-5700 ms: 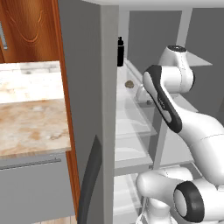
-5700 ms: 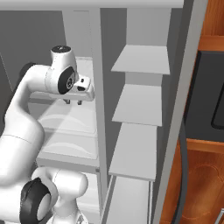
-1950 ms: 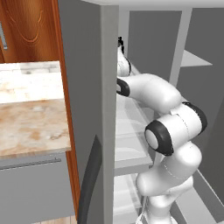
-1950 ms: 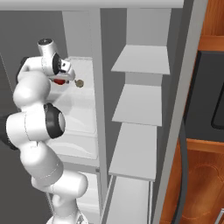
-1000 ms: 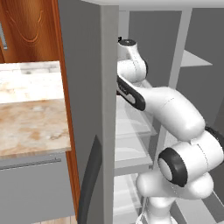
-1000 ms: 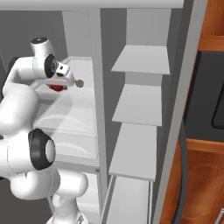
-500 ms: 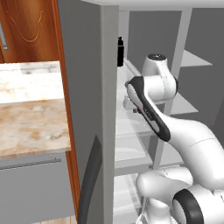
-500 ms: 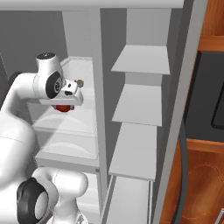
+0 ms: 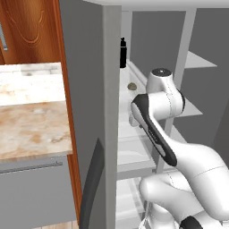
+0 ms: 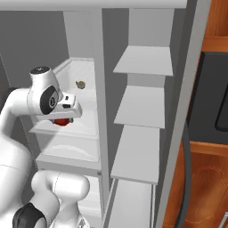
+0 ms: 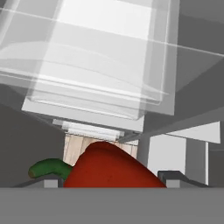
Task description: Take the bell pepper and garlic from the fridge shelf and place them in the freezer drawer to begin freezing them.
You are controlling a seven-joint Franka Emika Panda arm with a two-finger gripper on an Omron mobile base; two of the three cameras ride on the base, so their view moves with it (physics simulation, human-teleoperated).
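My gripper (image 10: 63, 119) is shut on the red bell pepper (image 10: 62, 121), held just above the front of the fridge shelf (image 10: 84, 127). In the hand view the bell pepper (image 11: 113, 168) with its green stem lies between the two fingertips (image 11: 175, 177). In the left base view the white hand (image 9: 134, 120) covers the pepper. The garlic (image 10: 80, 84), a small tan lump, rests further back on the shelf, apart from the gripper, and is seen as the garlic (image 9: 132, 86) behind the arm. The freezer drawer is in view, low on the right below the grey shelves.
A tall black bottle (image 9: 122, 53) stands at the shelf's back left corner. A grey divider post (image 10: 101, 89) separates this compartment from opaque grey shelves (image 10: 142, 107) on the right. The fridge door edge (image 9: 94, 179) and a marble counter (image 9: 31, 116) lie left.
The gripper has pulled back from deep on the shelf toward its front edge and sunk lower, carrying the bell pepper. The garlic has stayed put.
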